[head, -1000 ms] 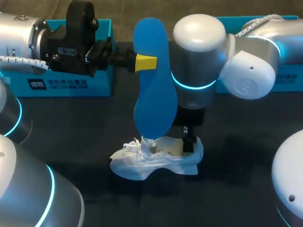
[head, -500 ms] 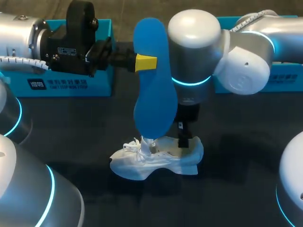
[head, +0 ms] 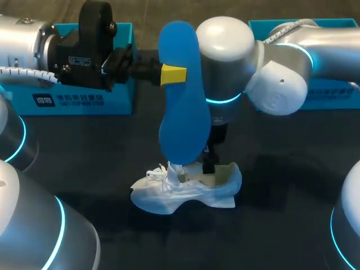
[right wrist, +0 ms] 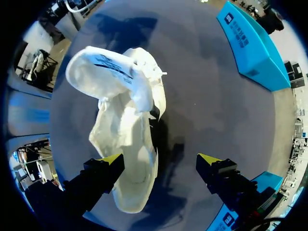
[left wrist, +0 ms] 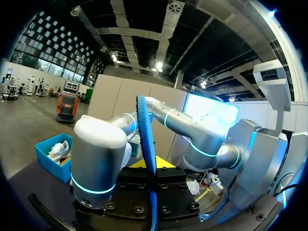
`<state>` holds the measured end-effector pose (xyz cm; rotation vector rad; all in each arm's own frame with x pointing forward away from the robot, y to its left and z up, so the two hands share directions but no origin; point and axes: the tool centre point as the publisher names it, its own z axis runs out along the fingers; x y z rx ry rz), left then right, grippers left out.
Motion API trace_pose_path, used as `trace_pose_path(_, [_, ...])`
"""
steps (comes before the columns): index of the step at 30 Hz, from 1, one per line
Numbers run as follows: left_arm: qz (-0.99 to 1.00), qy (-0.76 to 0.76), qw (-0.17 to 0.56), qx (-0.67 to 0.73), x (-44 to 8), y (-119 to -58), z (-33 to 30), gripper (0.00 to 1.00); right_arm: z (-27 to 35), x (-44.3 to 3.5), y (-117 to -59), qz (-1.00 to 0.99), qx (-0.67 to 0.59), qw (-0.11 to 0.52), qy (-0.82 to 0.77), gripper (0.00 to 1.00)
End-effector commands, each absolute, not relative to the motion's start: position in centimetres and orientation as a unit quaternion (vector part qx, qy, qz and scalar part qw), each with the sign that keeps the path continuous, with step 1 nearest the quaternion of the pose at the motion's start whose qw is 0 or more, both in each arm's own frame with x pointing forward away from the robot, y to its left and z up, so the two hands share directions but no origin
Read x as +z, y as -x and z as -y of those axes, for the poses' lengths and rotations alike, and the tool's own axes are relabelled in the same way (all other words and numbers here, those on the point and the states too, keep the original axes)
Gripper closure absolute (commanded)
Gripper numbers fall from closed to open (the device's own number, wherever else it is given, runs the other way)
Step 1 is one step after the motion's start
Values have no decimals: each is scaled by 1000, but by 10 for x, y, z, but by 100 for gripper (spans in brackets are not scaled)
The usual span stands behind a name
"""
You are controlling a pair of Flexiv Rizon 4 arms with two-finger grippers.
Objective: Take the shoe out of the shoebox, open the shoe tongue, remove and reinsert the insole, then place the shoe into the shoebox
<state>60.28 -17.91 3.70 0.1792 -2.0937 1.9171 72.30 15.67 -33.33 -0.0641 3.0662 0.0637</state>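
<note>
Table: dark table (head: 281, 225) under both my arms, with the white shoe (head: 185, 188) lying on its sole near the middle.
Left jaws: my left gripper (head: 175, 73) was clamped on the blue insole (head: 183, 101), both fingers pressing its faces high above the shoe.
Right jaws: my right gripper (right wrist: 160, 160) was spread wide and held nothing. One fingertip was just beside the shoe's heel end, the other well apart from it over bare table.
Insole: it hung upright, its lower end well above the shoe. It had not entered.
Shoeboxes: two teal ones stood beyond the shoe, the left-hand shoebox (head: 84, 101) and the right-hand shoebox (head: 337, 93), both well apart from it.
Risk, snag: the insole's lower end could catch on the tongue or laces and buckle, since my grip sat far up its length.
Risk, slide: nothing pinned the shoe, so a downward push might skid or tip it.
Risk, knock: my right arm stood close beside the insole and could nudge it askew.
</note>
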Motion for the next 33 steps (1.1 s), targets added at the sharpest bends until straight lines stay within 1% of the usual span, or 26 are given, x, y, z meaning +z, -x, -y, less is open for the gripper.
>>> trace_pose_path(1, [729,-62,149,666,37,-603,180,100,-165,-352,-727,-999,21,34,22,0])
trace_pose_path(13, [729,-62,149,666,37,-603,180,100,-168,-380,-724,-999,22,20,17,0])
trace_pose_path(14, [729,-62,149,666,37,-603,180,100,-168,-381,-724,-999,20,19,16,10])
trace_pose_path(15, [729,-62,149,666,37,-603,180,100,-168,-382,-723,-1000,18,18,15,36])
trace_pose_path(16, [729,-62,149,666,37,-603,180,100,-167,-383,-723,-1000,17,18,14,54])
trace_pose_path(17, [729,-62,149,666,37,-603,180,100,-167,-384,-722,-1000,17,17,13,75])
trace_pose_path(18, [729,-62,149,666,37,-603,180,100,-167,-384,-721,-1000,16,18,11,100])
trace_pose_path(33, [729,-62,149,666,37,-603,180,100,-164,-382,-714,-1000,6,22,-5,100])
